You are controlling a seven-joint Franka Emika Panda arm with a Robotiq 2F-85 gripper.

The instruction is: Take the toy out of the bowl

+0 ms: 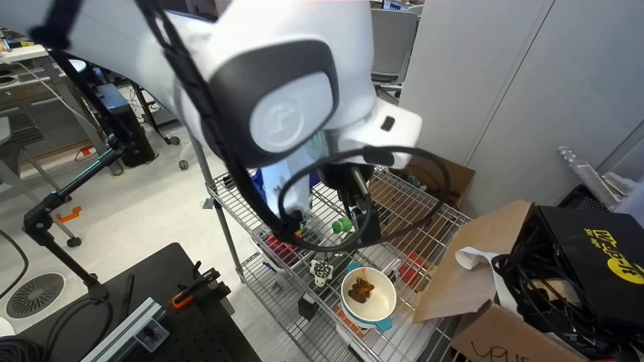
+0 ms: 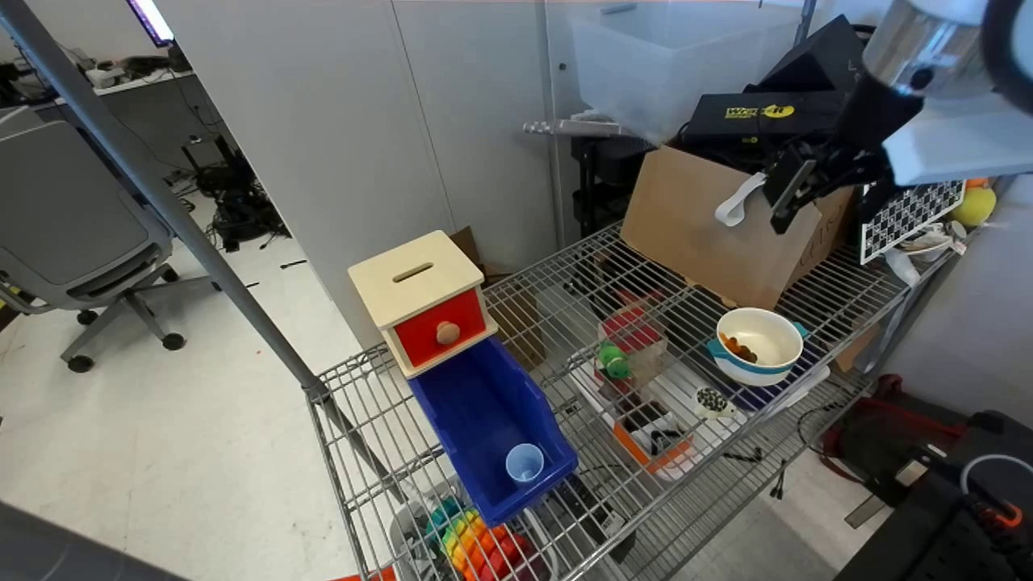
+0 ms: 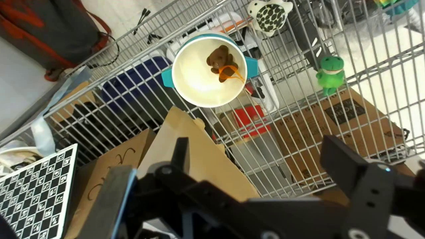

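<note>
The toy is a small brown bear (image 3: 220, 59) with a thin orange loop on it. It lies inside the bowl, against its wall, and also shows in both exterior views (image 1: 360, 290) (image 2: 738, 349). The bowl (image 3: 191, 74) is round, cream-white inside, with teal handles and a teal band. It stands upright on the wire shelf in both exterior views (image 1: 381, 300) (image 2: 776, 337). My gripper (image 3: 255, 147) is open with nothing between its fingers. It hangs well above the shelf, apart from the bowl. In an exterior view it shows in front of the cardboard box (image 2: 827, 192).
An open cardboard box (image 2: 698, 218) stands beside the bowl, with a checkered board (image 3: 38, 192) near it. A turtle toy (image 3: 269, 18) and a green frog toy (image 3: 330, 74) lie on the wire shelf. A blue bin (image 2: 468, 411) holding a cup adjoins a wooden box (image 2: 420, 282).
</note>
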